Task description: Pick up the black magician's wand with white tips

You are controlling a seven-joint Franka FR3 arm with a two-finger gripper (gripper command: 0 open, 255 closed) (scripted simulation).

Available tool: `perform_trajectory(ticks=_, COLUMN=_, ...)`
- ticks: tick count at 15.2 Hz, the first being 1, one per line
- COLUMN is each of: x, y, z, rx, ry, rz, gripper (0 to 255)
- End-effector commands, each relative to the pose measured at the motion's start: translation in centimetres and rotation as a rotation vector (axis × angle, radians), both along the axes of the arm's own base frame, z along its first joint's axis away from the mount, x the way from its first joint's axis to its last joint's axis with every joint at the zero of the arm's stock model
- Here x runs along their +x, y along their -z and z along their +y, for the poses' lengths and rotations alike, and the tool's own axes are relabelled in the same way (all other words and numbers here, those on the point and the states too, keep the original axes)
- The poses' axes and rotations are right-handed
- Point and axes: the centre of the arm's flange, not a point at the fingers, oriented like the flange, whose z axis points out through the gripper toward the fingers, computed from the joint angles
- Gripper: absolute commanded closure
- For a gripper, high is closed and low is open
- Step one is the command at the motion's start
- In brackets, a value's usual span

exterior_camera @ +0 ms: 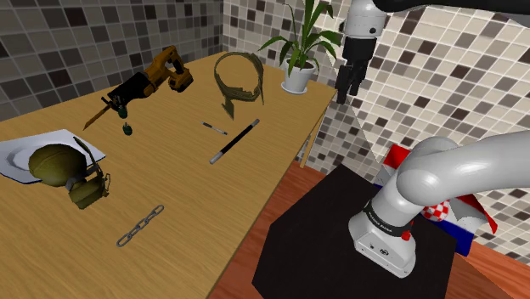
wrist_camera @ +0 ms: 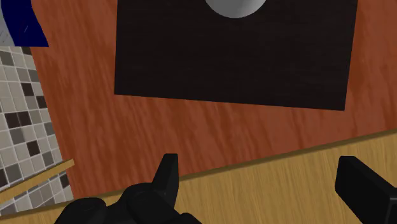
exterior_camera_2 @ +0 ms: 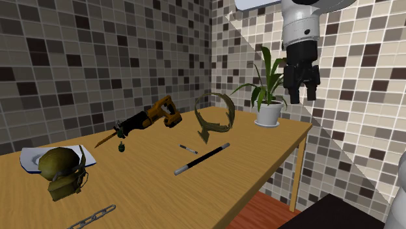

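One broad wooden table [exterior_camera: 195, 229] first, bearing the wand [exterior_camera: 235, 141] on its top. Next in size, the black stand [exterior_camera: 323, 234], down off the table edge nearest the wand. Then an orange-handled saw [exterior_camera: 149, 81], well beyond the wand, and a curled olive strap [exterior_camera: 239, 76] near the wand's far tip. Then the gripper [exterior_camera: 344, 93], high up and well apart from the wand, out past the table edge off that same far tip; fingers [wrist_camera: 168, 177] spread wide, holding nothing. Then the wand itself: thin, black, white at both ends, lying flat. Smallest, a short dark stick [exterior_camera: 215, 128] just beside the wand, not touching it.

Judged as the approach, barely begun. To do it well:

- Swing across to a spot directly over the wand's black middle, clear of either white tip.
- Turn the wrist to set the finger gap across the wand's length, not along it.
- Keep wide open all the way down.
- Descend straight and slowly, stopping just short of the tabletop, with so thin and low a rod offering little to catch.
- Keep the finger on the short stick's side between stick and wand, never beyond both.
- Close gently and centred, then lift level.
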Motion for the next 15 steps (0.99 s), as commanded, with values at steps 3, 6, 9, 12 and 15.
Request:
perform_trajectory(ticks=3, x=0.6, y=1.3, z=2.1, rx=-0.012, ry=0.083, rz=-0.013, gripper=0)
perform_trajectory(ticks=6, x=1.8, y=3.4, z=5.0, rx=-0.03, ry=0.208, rz=-0.031, gripper=0)
perform_trajectory(ticks=9, x=3.4, y=5.5, z=7.8, rx=-0.047, ry=0.333, rz=-0.05, gripper=0)
perform_trajectory(ticks=12, x=5.4, y=7.6, z=10.3, rx=-0.065, ry=0.458, rz=-0.069, gripper=0)
perform_trajectory(ticks=15, x=7.8, y=9.6, z=12.4, rx=-0.083, ry=0.583, rz=-0.088, gripper=0)
